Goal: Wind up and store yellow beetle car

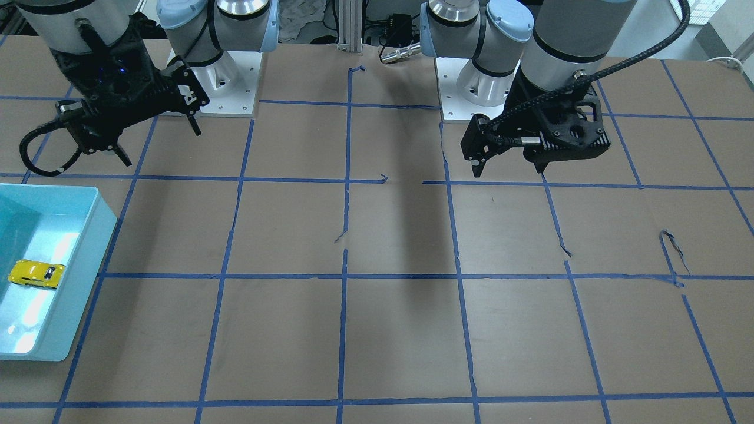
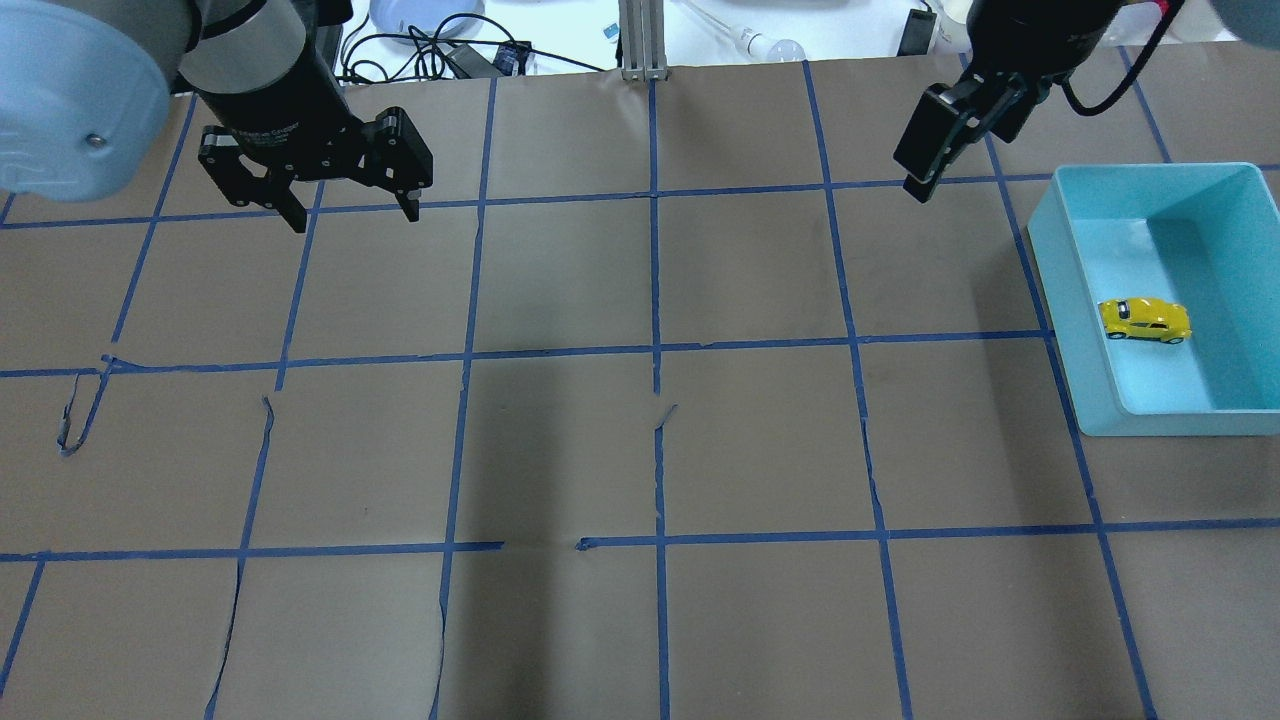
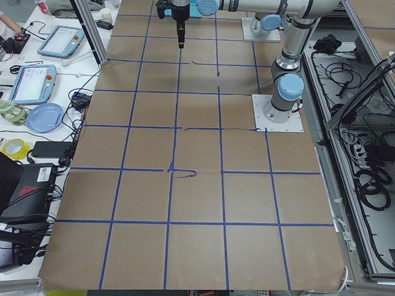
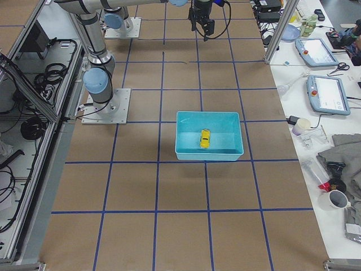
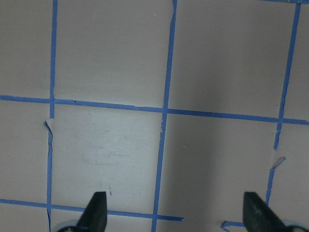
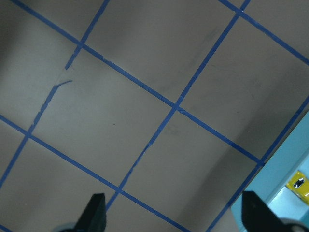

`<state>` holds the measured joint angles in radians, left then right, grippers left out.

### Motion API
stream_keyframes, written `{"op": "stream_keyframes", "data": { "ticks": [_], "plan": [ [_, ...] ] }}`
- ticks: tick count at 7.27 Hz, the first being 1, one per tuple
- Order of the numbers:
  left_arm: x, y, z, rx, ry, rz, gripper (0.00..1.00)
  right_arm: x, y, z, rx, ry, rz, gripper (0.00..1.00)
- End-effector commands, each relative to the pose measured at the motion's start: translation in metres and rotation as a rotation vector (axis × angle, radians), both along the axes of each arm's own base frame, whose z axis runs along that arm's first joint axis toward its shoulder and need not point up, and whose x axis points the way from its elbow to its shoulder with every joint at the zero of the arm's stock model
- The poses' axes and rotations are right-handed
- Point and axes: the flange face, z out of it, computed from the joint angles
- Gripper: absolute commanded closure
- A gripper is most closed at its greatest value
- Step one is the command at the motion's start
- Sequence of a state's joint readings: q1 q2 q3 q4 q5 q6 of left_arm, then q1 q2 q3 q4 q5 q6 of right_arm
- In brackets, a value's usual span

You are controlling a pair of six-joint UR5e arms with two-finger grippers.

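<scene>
You had the yellow beetle car in the teal bin, lengthwise along the bench, nearest the right gripper. That and the left gripper were spread, empty.

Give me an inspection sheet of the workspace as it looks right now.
Surface: brown paper table with a blue tape grid, tape torn in spots.
Job's things: yellow beetle car lies inside the light-blue bin.
Clutter: nothing seen.
Grippers: left gripper open and empty; right gripper open and empty; both above the table.
Cables: black hose runs to the left wrist; a cable loop hangs beside the right gripper.
Surroundings: side bench with a tablet and a tape roll.
</scene>
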<state>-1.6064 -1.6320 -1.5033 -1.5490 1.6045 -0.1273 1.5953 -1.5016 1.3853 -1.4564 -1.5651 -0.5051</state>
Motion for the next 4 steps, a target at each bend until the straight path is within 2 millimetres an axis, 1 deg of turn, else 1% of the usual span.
{"op": "stream_keyframes", "data": {
  "ticks": [1, 2, 3, 4],
  "plan": [
    [0.000, 0.000, 0.000, -0.001, 0.000, 0.000, 0.00, 0.025, 0.003, -0.002, 0.002, -0.025, -0.321, 0.00],
    [0.000, 0.000, 0.000, -0.001, 0.000, 0.000, 0.00, 0.029, 0.001, -0.001, -0.013, -0.054, -0.448, 0.00],
    [0.000, 0.000, 0.000, -0.001, 0.000, -0.001, 0.00, 0.030, -0.004, 0.000, -0.053, -0.067, -0.533, 0.00],
    [0.000, 0.000, 0.000, -0.001, 0.000, 0.000, 0.00, 0.030, -0.008, 0.003, -0.089, -0.071, -0.539, 0.00]
  ]
}}
